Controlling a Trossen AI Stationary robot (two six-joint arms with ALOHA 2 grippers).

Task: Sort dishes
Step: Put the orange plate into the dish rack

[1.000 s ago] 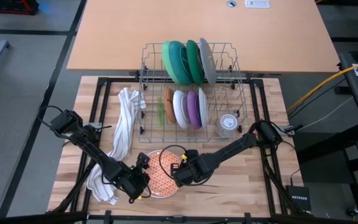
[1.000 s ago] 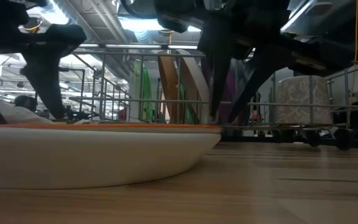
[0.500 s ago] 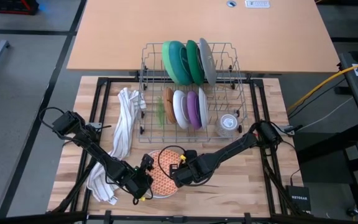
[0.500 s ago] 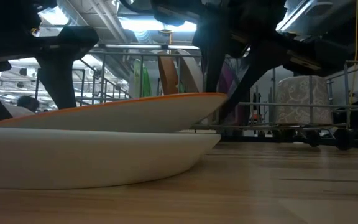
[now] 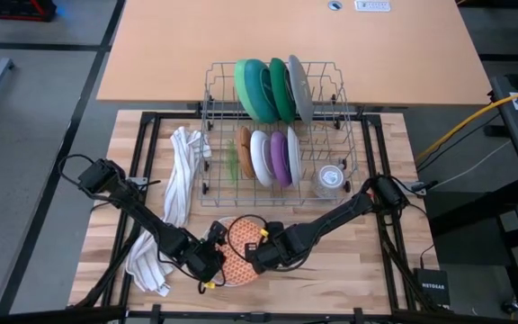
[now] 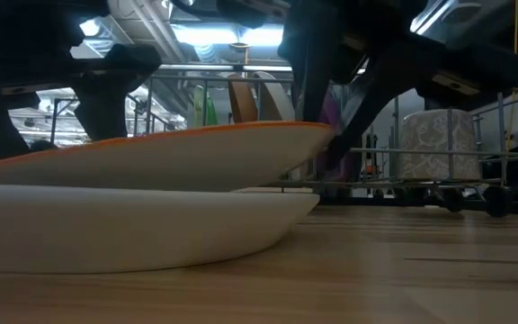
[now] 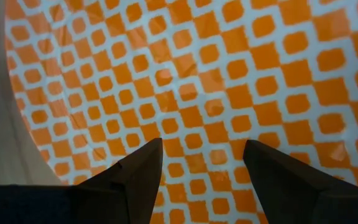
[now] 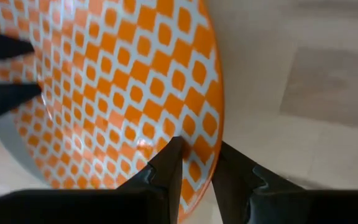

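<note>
Lifted higher than a moment ago: the orange patterned plate point(image 5: 241, 262) has come up off the white plate point(image 6: 133, 225) beneath it, its right edge raised first, and the left arm has slid in closer over the plate's left side.

Right gripper point(image 5: 261, 255) is clamped on the patterned plate's rim, one finger above and one below the edge (clear in the right wrist view, rim pinched between the two dark fingers point(image 8: 166, 171)). Plate tilted, high on the right gripper's side, low toward the left arm.

Left gripper point(image 5: 207, 266) sits at the plate's opposite edge, fingers point(image 7: 138, 171) spread wide over the patterned face, grasping nothing that I can see.

From table height the patterned plate hangs just above the white plate, which rests flat on the wooden table point(image 5: 349, 270); whether the two touch at the low end I cannot tell.

Behind, the wire rack point(image 5: 349, 135) holds dishes on edge: light green point(image 5: 250, 90), teal point(image 5: 279, 87) and grey point(image 5: 300, 87) in the far row; orange point(image 5: 245, 148), white point(image 5: 262, 157) and purple point(image 5: 280, 157) in the near row. A small clear cup point(image 5: 329, 180) stands in the rack's right side. White towel point(image 5: 180, 175) lies left of the rack.
</note>
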